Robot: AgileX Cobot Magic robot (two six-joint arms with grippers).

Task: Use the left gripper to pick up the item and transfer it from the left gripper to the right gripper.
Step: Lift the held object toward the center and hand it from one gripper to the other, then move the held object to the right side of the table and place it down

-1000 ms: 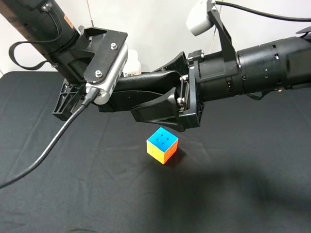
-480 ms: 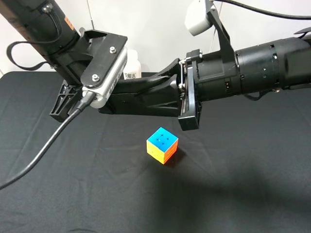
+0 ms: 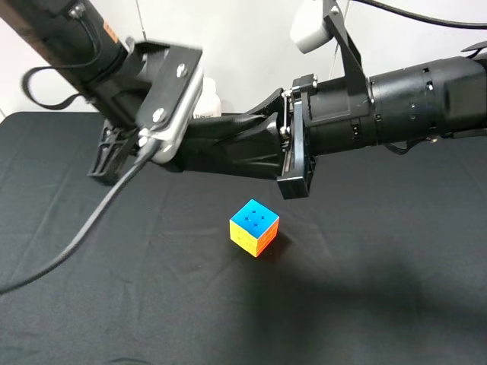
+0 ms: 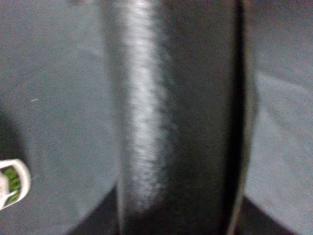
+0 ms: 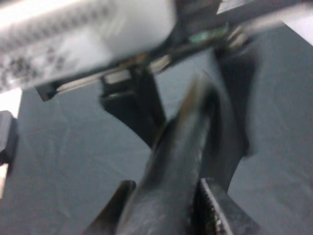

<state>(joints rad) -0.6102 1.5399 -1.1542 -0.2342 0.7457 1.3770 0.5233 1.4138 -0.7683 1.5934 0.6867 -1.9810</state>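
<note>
The item is a long black rod-like object (image 3: 194,143) held in the air between my two arms, above the black table. It fills the middle of the left wrist view (image 4: 171,122) and runs through the right wrist view (image 5: 171,161). My right gripper (image 3: 224,146) is shut on it, and a ridged finger pad (image 5: 215,210) lies against it. My left gripper (image 3: 148,148) is at the item's left end, mostly hidden under its silver camera housing and blurred. I cannot tell whether it is open or shut.
A coloured puzzle cube (image 3: 254,226) with a blue top sits on the black tablecloth (image 3: 365,304), just below the right gripper. A white bottle (image 3: 207,103) stands at the back behind the arms. A cable (image 3: 84,228) hangs from the left arm.
One second ago the right gripper's fingers stood open around the black item; they have closed on it. The left arm has now shifted slightly up and right and is blurred. The cube has not moved.
</note>
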